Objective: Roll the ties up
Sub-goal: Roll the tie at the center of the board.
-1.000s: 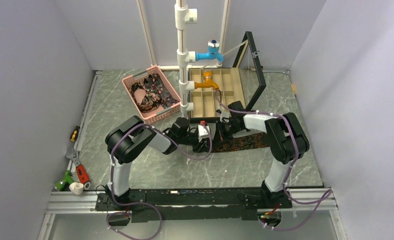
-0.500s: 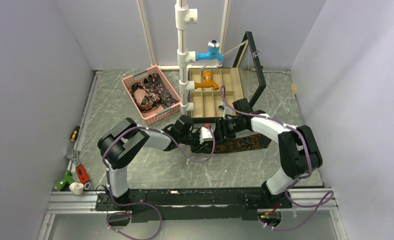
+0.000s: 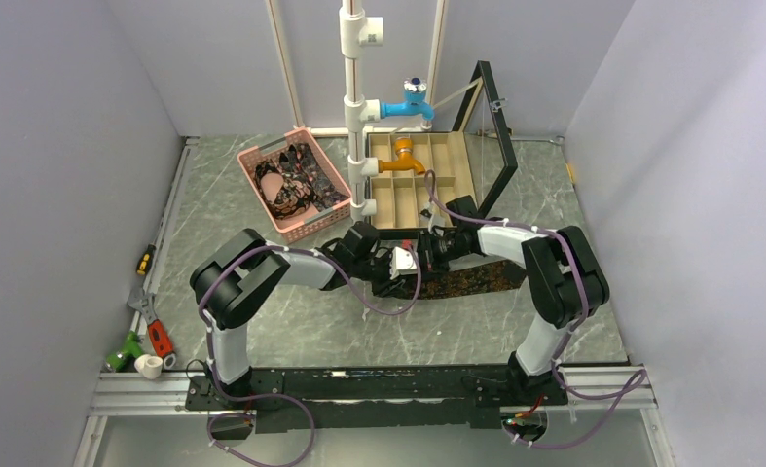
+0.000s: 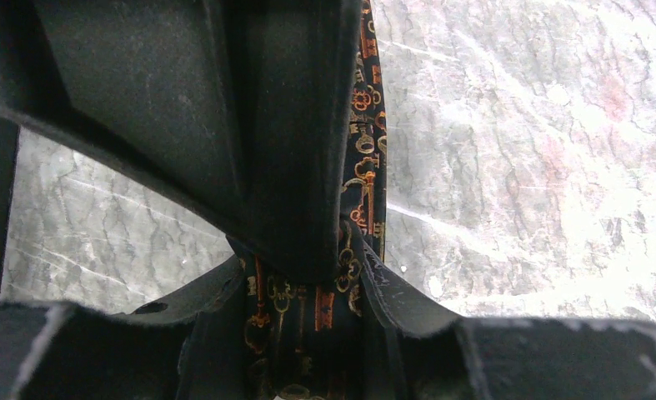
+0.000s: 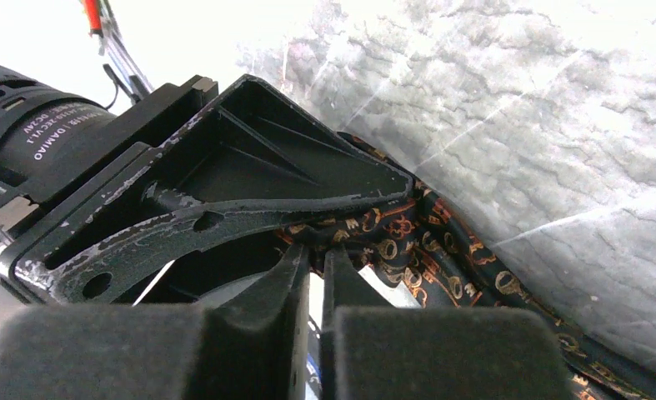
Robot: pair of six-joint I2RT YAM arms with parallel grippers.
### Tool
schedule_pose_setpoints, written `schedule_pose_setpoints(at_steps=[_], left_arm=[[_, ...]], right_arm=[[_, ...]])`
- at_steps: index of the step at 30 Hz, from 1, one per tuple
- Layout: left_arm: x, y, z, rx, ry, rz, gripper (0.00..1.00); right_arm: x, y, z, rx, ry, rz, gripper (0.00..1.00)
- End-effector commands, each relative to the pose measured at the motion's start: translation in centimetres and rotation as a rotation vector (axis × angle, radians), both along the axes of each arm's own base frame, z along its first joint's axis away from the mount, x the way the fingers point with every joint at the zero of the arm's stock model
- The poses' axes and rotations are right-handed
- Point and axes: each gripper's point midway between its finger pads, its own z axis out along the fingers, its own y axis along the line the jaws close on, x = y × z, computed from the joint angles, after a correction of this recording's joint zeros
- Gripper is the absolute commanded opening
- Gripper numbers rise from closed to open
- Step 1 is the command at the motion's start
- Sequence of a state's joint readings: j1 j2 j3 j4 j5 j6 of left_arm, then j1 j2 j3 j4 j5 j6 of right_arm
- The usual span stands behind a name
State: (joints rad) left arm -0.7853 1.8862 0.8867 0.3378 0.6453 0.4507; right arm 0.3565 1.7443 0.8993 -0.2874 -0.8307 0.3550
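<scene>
Directly in front of the wooden compartment box, the tie is laid flat along the table, roughly parallel to the box's front wall. Both grippers are positioned at the end of the tie below the box's left half. The left gripper is clamped on the fabric, which fills the gap between its fingers. The jaws of the right gripper are drawn almost together at a folded edge of the fabric and appear to pinch it; a firm hold cannot be confirmed. Further ties are stored in the pink basket, left of the box.

The tie is judged to be light, thin, limp and fairly smooth. No shape is expected to be held unaided, so a started coil is likely to slacken if released. A hold is best taken across the full width at the end being rolled. Even tension is advised, since a skewed pull is likely to produce a coned roll.
</scene>
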Motion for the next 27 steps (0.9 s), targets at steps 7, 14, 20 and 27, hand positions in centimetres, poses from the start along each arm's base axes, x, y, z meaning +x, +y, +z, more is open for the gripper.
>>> schedule_pose_setpoints(at_steps=[7, 14, 20, 27], left_arm=[[-2.0, 2.8, -4.4, 0.141, 0.093, -0.019, 0.54], [-0.9, 0.8, -0.3, -0.044, 0.023, -0.057, 0.70], [-0.7, -0.3, 1.8, -0.164, 0.010, -0.048, 0.75], [-0.2, -2.5, 2.7, -0.233, 0.083, -0.012, 0.77]], right_arm=[[-0.4, -4.5, -5.5, -0.163, 0.087, -0.041, 0.00], [-0.7, -6.8, -7.5, -0.270, 0.133, -0.037, 0.00], [-0.5, -7.9, -7.5, -0.352, 0.093, -0.039, 0.00], [-1.4, -7.7, -6.8, -0.396, 0.041, 0.016, 0.00]])
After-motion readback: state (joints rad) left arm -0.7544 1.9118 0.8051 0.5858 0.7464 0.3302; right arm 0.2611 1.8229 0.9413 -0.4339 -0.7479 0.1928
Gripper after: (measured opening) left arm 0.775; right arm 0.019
